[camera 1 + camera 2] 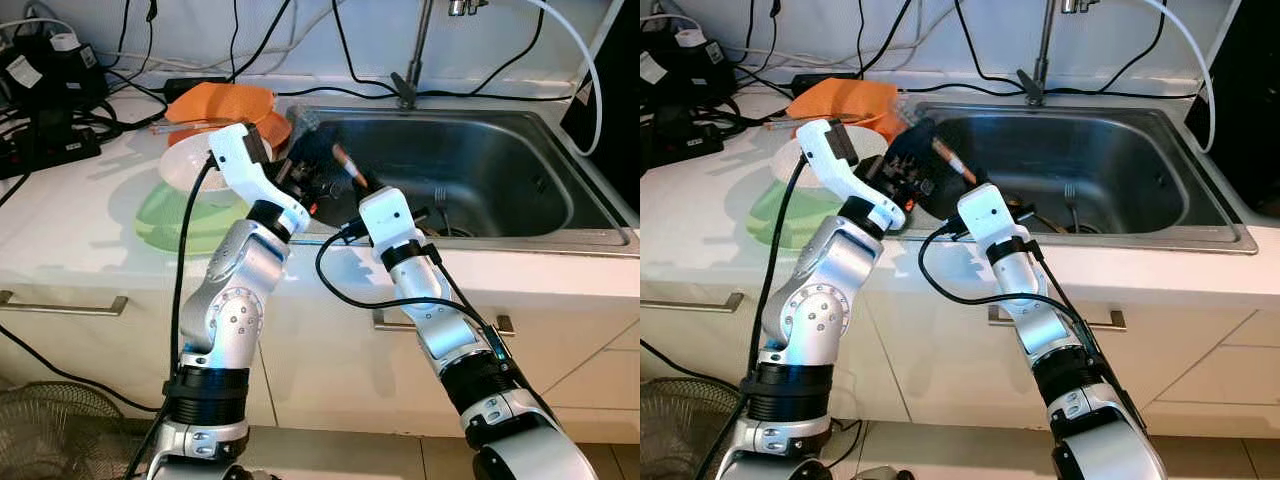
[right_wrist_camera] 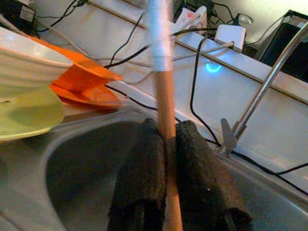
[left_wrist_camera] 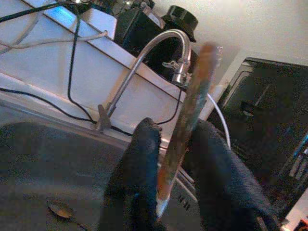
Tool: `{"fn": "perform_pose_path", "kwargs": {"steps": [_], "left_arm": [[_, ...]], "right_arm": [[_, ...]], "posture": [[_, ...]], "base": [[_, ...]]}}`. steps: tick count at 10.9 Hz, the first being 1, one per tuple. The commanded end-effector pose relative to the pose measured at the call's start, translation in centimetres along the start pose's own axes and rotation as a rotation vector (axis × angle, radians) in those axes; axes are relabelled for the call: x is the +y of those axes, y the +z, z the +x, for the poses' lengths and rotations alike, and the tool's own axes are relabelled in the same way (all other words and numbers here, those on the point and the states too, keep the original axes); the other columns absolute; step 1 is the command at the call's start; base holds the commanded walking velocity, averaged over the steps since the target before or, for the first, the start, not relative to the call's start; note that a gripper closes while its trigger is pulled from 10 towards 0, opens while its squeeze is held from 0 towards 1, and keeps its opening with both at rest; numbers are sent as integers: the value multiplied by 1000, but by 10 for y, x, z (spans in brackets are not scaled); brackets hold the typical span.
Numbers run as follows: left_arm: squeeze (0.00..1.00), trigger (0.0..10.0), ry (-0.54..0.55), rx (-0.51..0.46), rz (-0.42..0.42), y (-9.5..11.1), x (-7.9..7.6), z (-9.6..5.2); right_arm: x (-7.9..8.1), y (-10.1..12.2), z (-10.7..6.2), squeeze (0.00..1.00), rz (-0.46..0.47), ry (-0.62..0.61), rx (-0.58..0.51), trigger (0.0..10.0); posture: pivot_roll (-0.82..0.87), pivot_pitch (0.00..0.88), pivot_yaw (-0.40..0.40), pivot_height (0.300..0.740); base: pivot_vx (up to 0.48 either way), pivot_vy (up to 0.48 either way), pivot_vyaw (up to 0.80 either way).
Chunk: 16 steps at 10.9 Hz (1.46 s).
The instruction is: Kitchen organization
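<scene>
The slim orange-brown wooden stick (image 2: 163,96), pale and glossy at its upper end, looks like a chopstick. It should be light and stiff but thin and smooth, apt to twist or slide between pads, so it is best pinched along the bare wood of its middle rather than the slick pale end. It stands tilted above the left end of the stainless steel sink (image 1: 500,150). The right gripper (image 2: 166,127) is closed tight on its shaft, the two black fingers pressed against either side. The left gripper (image 3: 175,130), just beside it over the sink's left rim, is likewise clamped on a blurred stick of the same colour; I cannot tell whether it is the same one. Behind rises the curved metal tap (image 3: 144,62). On the white counter to the left lie an orange dish (image 1: 225,100), a white bowl (image 1: 185,165) and a green plate (image 1: 170,220).
</scene>
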<state>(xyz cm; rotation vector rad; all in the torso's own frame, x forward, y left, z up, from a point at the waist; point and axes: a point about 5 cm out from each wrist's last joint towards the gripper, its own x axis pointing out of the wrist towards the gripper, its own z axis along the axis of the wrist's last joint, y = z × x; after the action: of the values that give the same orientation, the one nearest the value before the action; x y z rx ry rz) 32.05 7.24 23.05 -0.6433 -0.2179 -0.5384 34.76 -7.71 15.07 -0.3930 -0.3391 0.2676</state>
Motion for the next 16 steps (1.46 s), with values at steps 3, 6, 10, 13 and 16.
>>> {"fn": "perform_pose_path", "kwargs": {"steps": [3, 6, 10, 13, 16], "left_arm": [[1000, 10000, 8, -23, 5, 5, 2, -2], [0, 10000, 44, -1, 46, 0, 11, -10], [0, 10000, 140, 212, 185, -31, 42, -46], [0, 10000, 97, 432, 225, -62, 47, -67], [0, 10000, 58, 476, 252, -66, 43, -71]], "right_arm": [[-14, 7, 8, 0, 21, -66, -28, 0], [-27, 9, 20, 0, 91, -125, -2, 0], [-43, 10, 36, 0, 110, -134, 39, 10000], [-46, -4, 39, 0, 175, -124, 134, 10000], [-43, -23, 31, 0, 222, -115, 239, 10000]], "posture": [[129, 0, 33, 740], [128, 0, 32, 740], [139, 0, 29, 740], [153, 0, 27, 740], [171, 0, 26, 740]], "base": [[0, 0, 0], [0, 0, 0], [0, 0, 0], [0, 0, 0], [0, 0, 0]]}}
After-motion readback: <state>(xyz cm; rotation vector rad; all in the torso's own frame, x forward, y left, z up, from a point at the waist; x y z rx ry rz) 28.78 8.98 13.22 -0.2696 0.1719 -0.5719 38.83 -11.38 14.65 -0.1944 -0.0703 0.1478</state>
